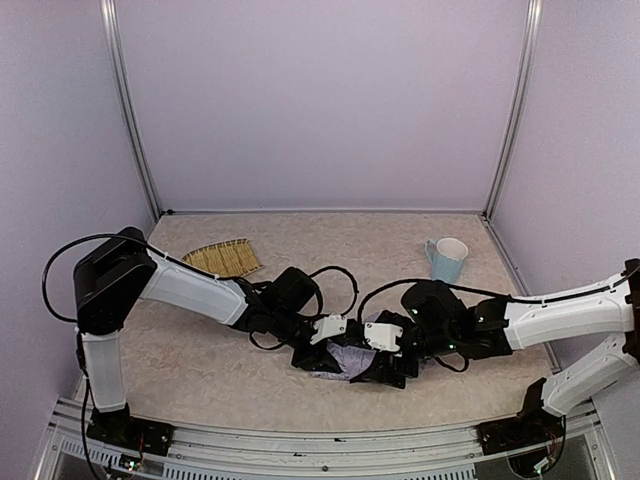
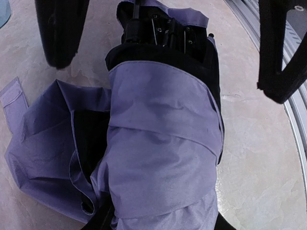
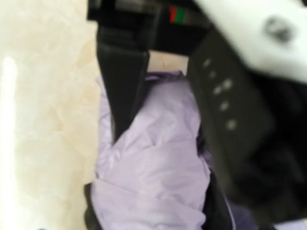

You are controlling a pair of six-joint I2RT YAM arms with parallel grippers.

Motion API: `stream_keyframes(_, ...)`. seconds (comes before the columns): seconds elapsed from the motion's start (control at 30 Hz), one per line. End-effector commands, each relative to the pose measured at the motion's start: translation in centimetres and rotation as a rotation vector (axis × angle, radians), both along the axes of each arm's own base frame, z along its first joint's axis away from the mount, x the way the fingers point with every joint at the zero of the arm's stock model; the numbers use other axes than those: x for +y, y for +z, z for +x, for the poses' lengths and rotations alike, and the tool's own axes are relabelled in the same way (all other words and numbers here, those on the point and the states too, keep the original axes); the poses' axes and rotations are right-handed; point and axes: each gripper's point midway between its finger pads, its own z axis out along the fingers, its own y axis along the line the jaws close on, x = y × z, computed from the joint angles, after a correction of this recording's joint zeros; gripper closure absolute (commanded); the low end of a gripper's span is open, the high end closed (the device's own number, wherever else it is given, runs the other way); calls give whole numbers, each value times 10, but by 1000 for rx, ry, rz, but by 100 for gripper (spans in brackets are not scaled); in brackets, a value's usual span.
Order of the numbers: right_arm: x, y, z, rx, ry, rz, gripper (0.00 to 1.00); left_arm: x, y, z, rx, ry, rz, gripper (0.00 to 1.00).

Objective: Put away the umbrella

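Note:
The umbrella point(image 1: 347, 358) lies folded near the table's front edge, a pale lavender bundle with black underside showing. In the left wrist view the umbrella point(image 2: 163, 143) fills the middle, its black rib ends at the top and a loose strap point(image 2: 13, 101) at the left. My left gripper point(image 1: 325, 350) is partly open at the bundle, its fingers mostly hidden under the fabric. My right gripper point(image 1: 386, 358) stands open, its fingers point(image 2: 60, 33) straddling the far end without pinching it. The blurred right wrist view shows the umbrella point(image 3: 153, 177) with a left finger point(image 3: 122, 81) against it.
A woven straw tray point(image 1: 224, 258) lies at the back left. A pale blue mug point(image 1: 446, 259) stands at the back right. Black cables loop behind both wrists. The metal rail point(image 1: 330, 445) runs along the near edge, and walls close in three sides.

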Motion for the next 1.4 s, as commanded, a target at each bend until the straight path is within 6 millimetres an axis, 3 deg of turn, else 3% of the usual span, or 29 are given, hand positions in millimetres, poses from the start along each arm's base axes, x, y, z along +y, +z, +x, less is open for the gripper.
stream_keyframes(0.0,0,-18,11,-70,-12,-61,6,67,-74,-45,234,9,332,56)
stream_keyframes(0.17,-8,-53,26,-81,-70,-196,6,67,-75,-48,252,-3,335,56)
stream_keyframes(0.27,-7,-72,22,-46,-48,-259,11,67,-75,-48,256,-4,336,56)
stream_keyframes(0.33,-7,-80,20,-28,-43,-291,22,67,-75,-47,257,-1,336,56)
stream_keyframes(0.43,-5,-79,18,-20,-38,-295,59,66,-72,-43,246,13,329,55)
stream_keyframes(0.53,-3,-71,18,-27,-38,-272,81,58,-55,-20,172,88,266,41)
stream_keyframes(0.6,-3,-65,20,-39,-47,-261,89,54,-32,3,95,168,179,24)
stream_keyframes(0.63,-2,-60,21,-45,-52,-251,93,52,-16,17,40,217,118,6)
stream_keyframes(0.67,-1,-56,22,-49,-59,-242,96,50,5,28,-19,257,48,2)
stream_keyframes(0.73,5,-40,25,-69,-70,-196,98,51,52,47,-150,337,-104,1)
stream_keyframes(0.8,10,-17,30,-91,-87,-129,100,58,113,56,-276,411,-277,1)
stream_keyframes(0.97,29,74,29,-111,-41,184,100,82,211,37,-374,424,-612,1)
stream_keyframes(1.1,25,165,19,-180,35,487,100,100,258,7,-374,365,-842,1)
stream_keyframes(1.17,18,199,14,-221,62,602,100,104,276,-10,-368,306,-929,1)
stream_keyframes(1.27,12,232,6,-275,95,703,100,101,291,-33,-349,188,-972,1)
stream_keyframes(1.37,14,248,3,-284,115,744,100,89,294,-43,-364,137,-959,1)
